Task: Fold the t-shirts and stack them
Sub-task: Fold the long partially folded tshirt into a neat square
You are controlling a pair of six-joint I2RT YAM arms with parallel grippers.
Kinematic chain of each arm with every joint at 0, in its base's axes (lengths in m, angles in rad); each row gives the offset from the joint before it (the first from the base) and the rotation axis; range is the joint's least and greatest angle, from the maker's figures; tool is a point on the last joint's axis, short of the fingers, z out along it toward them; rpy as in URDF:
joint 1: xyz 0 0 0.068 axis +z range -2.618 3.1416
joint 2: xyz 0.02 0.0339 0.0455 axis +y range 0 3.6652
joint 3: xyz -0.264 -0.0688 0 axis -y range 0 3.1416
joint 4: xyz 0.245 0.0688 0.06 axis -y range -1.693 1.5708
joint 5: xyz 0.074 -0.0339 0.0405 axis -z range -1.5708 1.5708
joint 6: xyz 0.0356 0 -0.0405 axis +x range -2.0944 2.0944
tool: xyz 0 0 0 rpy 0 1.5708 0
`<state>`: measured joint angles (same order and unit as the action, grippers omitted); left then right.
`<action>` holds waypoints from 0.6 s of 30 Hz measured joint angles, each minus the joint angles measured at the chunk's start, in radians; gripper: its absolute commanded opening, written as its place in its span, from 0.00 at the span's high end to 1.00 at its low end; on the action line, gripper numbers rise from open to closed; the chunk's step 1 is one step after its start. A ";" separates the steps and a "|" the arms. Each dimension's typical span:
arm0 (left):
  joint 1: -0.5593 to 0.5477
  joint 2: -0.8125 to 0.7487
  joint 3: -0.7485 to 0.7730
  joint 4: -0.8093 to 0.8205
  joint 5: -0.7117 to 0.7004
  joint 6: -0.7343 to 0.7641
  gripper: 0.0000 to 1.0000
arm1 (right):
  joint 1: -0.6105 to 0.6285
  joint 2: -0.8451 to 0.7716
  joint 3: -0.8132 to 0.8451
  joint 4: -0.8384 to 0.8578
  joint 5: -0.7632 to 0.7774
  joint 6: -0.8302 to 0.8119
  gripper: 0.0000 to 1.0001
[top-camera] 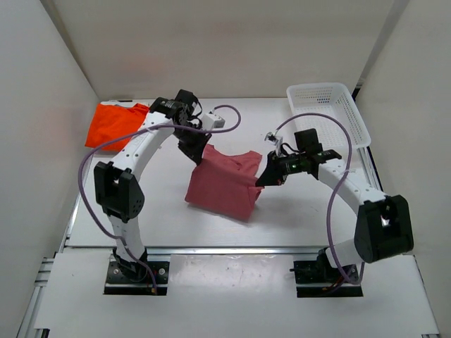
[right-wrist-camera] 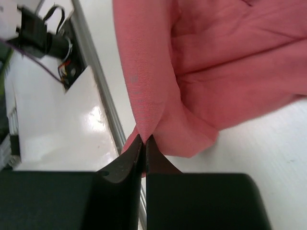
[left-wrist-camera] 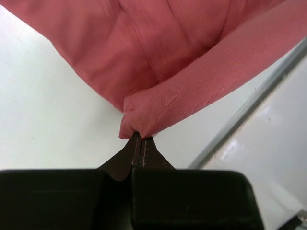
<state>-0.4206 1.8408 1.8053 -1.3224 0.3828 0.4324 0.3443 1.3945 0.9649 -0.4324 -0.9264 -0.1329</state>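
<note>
Shirt [top-camera: 224, 186] stretched between hands, long axis left-right over tabletop [top-camera: 162, 227]; left hand [left-wrist-camera: 140, 140] clamped shut on far-left corner, right hand [right-wrist-camera: 144, 142] clamped shut on right edge.

Left arm [top-camera: 137, 156]: elbow raised, forearm arched forward and inward, wrist bent downward.
Left claw [top-camera: 201, 159]: jaws pressed together, thick fold of pinkish-red t-shirt [top-camera: 225, 184] pinched at tips, cloth bunched just ahead of claw.
Right arm [top-camera: 356, 184]: arched forward and inward, mirroring left.
Right claw [top-camera: 261, 181]: jaws closed, shirt edge nipped between tips, cloth spreading ahead of claw and to its right.
</note>
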 measured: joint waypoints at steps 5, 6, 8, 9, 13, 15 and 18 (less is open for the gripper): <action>0.032 0.105 0.127 0.068 0.026 -0.036 1.00 | -0.068 0.152 0.058 0.069 -0.033 0.058 1.00; 0.040 0.113 0.127 0.085 0.029 -0.044 1.00 | -0.075 0.179 0.073 0.080 -0.039 0.069 1.00; 0.060 0.124 0.113 0.121 0.039 -0.063 1.00 | -0.085 0.238 0.106 0.105 -0.053 0.090 1.00; 0.069 0.126 0.102 0.139 0.046 -0.074 1.00 | -0.090 0.267 0.126 0.116 -0.058 0.103 1.00; 0.102 0.147 0.074 0.212 0.063 -0.117 1.00 | -0.115 0.378 0.224 0.129 -0.061 0.132 1.00; 0.108 0.166 0.074 0.257 0.066 -0.133 1.00 | -0.127 0.431 0.286 0.130 -0.055 0.134 1.00; 0.102 0.206 0.086 0.321 0.063 -0.147 1.00 | -0.143 0.497 0.371 0.126 -0.036 0.129 1.00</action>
<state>-0.3183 2.0468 1.8915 -1.0012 0.4458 0.2852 0.2016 1.8919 1.3357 -0.3069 -0.9627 -0.0036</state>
